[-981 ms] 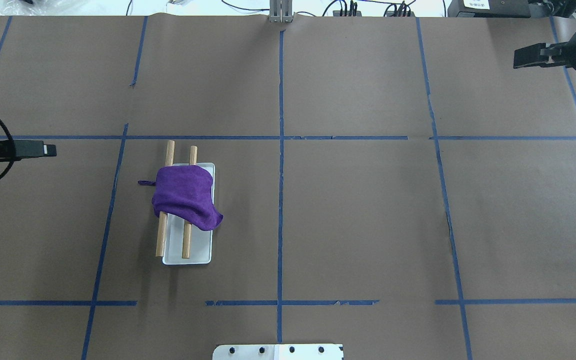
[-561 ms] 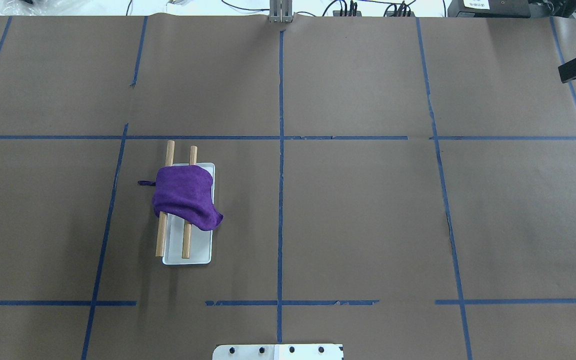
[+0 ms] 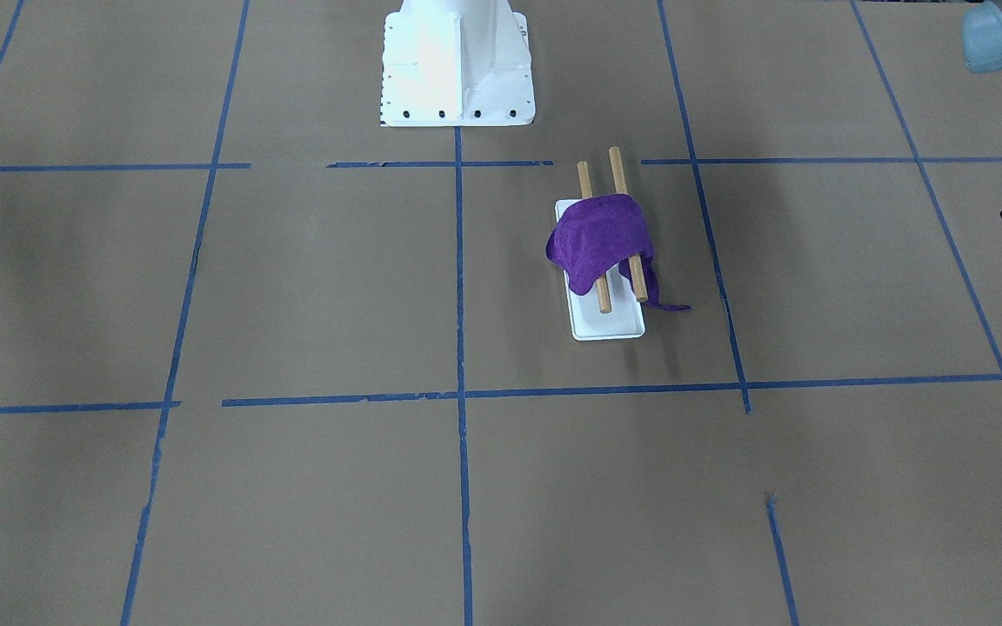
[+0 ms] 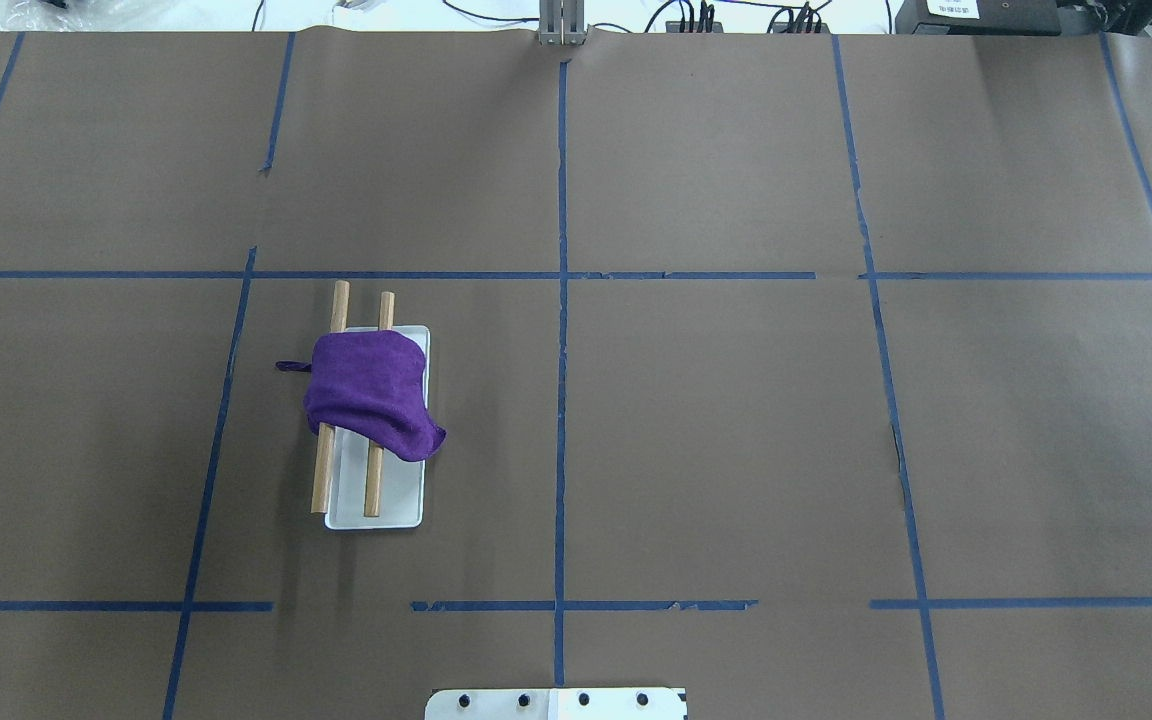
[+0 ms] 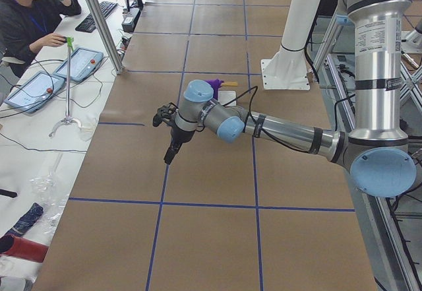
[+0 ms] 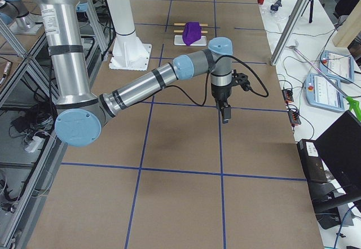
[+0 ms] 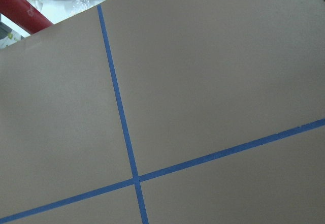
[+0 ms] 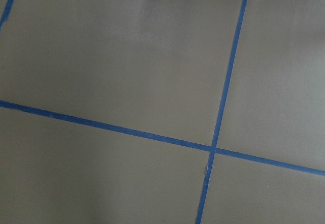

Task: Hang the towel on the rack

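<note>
Blue tape lines (image 8: 210, 150) cross on brown paper (image 8: 127, 56).

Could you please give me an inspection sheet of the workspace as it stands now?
Surface: brown paper-covered table with a blue tape grid.
Job's things: towel draped across both rods of the rack; a thin tail trails off one side.
Clutter: nothing seen.
Grippers: left gripper and right gripper hang over bare table, far from the rack; cannot tell whether the jaws are open.
Cables: black cable loops at the right wrist; another at the left wrist.
Surroundings: operator at a side desk; white pedestal.
</note>
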